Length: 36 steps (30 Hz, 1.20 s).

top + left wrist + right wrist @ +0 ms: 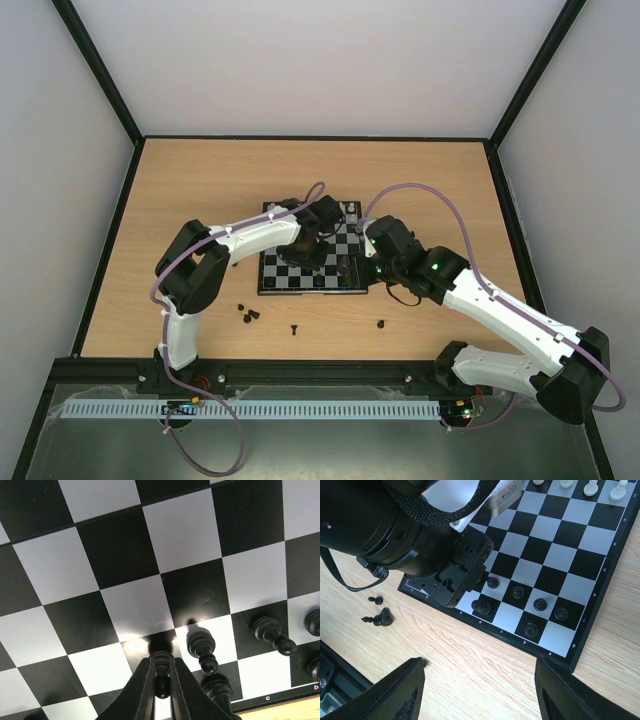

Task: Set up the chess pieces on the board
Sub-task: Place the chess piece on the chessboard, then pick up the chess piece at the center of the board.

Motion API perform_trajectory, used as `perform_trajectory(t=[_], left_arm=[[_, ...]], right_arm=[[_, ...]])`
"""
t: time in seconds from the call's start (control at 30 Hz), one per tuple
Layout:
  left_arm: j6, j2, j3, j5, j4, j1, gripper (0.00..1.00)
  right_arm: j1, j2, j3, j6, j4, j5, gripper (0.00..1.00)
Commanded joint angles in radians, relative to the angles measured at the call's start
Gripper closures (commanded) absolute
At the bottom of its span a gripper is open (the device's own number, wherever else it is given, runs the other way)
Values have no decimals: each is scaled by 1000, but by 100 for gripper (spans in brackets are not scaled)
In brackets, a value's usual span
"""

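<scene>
Black pawn sits pinched between the fingers of the left gripper, whose jaws are pressed together on its stem. Its long axis is upright on the board, with the head toward the wrist camera, so in that view it runs along the 12-to-6 line. Its foot is over a black square in the second row from the lettered edge. Whether it touches that square cannot be told.

Four other black pawns stand upright in the same row toward 3 o'clock, each on its own square. Two further black pieces stand on the edge row at about 4 and 3 o'clock of the held pawn.

From above, the board lies near the middle of the wooden table, set square to it. White pieces stand along its far row toward the 1 o'clock corner, and the black ones fill part of the near right corner. The squares between them are bare.

Loose black pieces lie on the wood off the board at 6 to 7 o'clock, some tipped on their sides.

The right gripper hovers over the wood beside the board's black corner, at about 4 o'clock of the board from above. Its fingers are spread wide and nothing is between them.
</scene>
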Motion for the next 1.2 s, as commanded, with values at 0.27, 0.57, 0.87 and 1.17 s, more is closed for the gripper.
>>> perform_trajectory(t=[0.27,0.57,0.87,1.17], left_arm=[[-6,30,26,-19,-17,10,87],[-27,-24,42,-45,-43,10,67],[-108,-219,-99,-98,-105,11,66],[-244,-458,-378,-109,-129,10,60]], right_arm=[[-5,-21,-23,-11,-27,-14,39],[-4,-18,-25,-12,-27,-21,39],[-5,-21,-23,-12,-22,-33,39],[-5,-23,-27,-16,-15,-68,39]])
